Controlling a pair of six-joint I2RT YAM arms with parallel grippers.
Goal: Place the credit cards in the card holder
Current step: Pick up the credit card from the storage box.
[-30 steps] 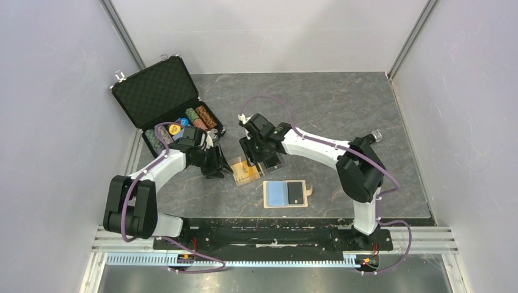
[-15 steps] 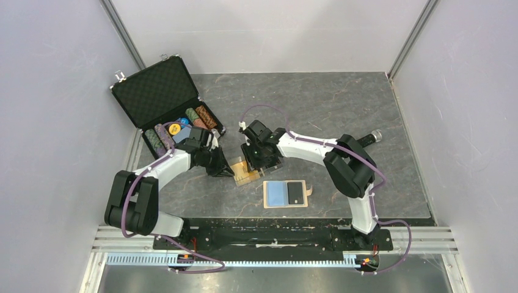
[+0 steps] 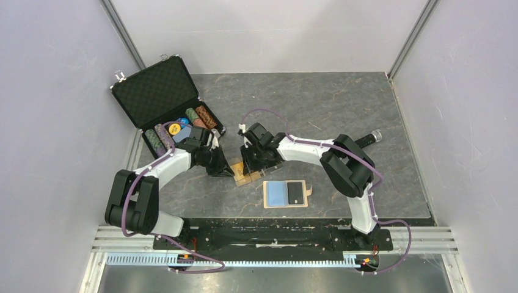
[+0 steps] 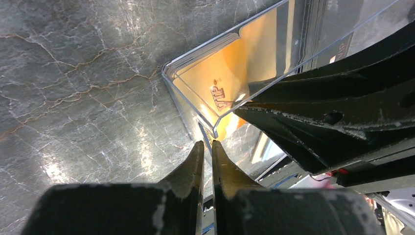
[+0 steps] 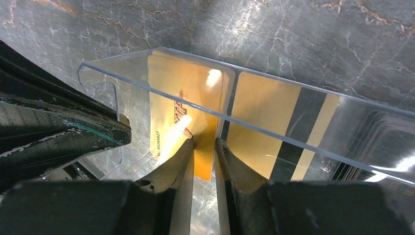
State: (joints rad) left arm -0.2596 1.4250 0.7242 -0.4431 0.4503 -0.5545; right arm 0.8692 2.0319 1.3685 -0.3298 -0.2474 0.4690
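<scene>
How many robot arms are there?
2. The left arm reaches in from the left and pinches the clear box; the right arm reaches in from the right and is closing on a gold card inside it.

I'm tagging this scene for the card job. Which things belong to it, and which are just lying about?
Job: gold card; dark card; card holder; clear box that the gold card sits in.
Lying about: poker case; chips.

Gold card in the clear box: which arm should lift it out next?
Right. The right gripper sits at the gold card; the left gripper pinches the clear box corner, steadying it.
</scene>
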